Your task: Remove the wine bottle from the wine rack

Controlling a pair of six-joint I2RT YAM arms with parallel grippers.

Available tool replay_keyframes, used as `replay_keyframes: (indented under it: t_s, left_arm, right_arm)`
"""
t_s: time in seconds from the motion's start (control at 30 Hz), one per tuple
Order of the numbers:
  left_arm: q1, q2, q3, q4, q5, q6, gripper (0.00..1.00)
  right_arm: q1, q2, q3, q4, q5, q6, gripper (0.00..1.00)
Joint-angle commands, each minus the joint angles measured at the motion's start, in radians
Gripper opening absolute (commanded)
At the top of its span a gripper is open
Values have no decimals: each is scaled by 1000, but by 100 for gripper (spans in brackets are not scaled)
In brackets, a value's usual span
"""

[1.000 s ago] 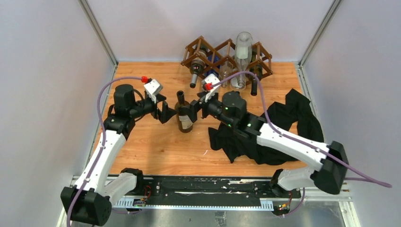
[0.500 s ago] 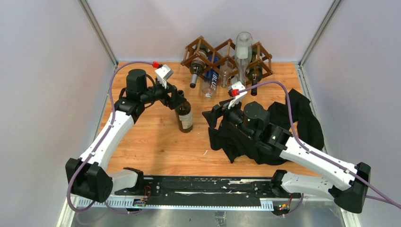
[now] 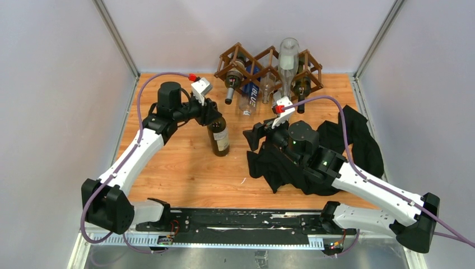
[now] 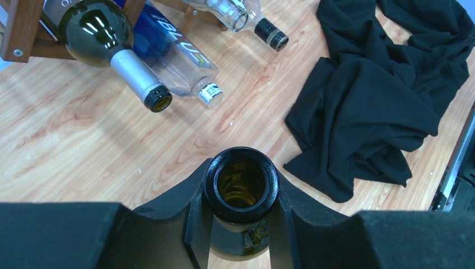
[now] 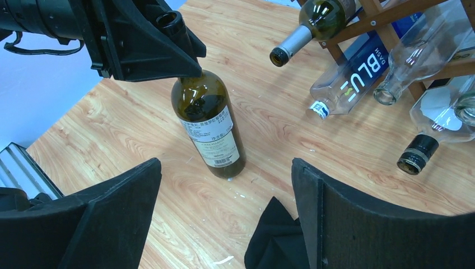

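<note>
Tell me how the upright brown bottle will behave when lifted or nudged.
The wine bottle is tall on a narrow base, so a nudge would probably tip it. Smooth glass, gripped only at the neck by the left end effector, might slip. Uncorked and see-through, it's likely empty and light.

Open floor: bare table (image 3: 179, 168) left of and in front of the upright bottle (image 3: 220, 140). Blocked: right side by black cloth (image 3: 358, 140); back edge by rack (image 3: 263, 59) (necks jut forward, a clear bottle (image 3: 250, 96) leans out).

Top camera looks down; both close wrist cameras share the bottle (image 5: 208, 126).
</note>
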Motion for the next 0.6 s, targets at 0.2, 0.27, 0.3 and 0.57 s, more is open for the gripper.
replay_keyframes:
  t_s: [0.2,0.27,0.3,0.57]
  left_arm:
    - [-2,21,73,-31,-88,88,0]
    - [7,37,119,-52,-119,120,0]
    - [18,49,142,-54,-126,126,0]
    - [130,197,328,-5,-129,99,0]
  right_arm:
    - [-10,-11,41,-55,41,-31,80]
    - [-10,-11,47,-60,52,-41,77]
    - [-9,-10,49,-62,58,-47,76]
    - [-21,-13,64,-77,93,-62,69]
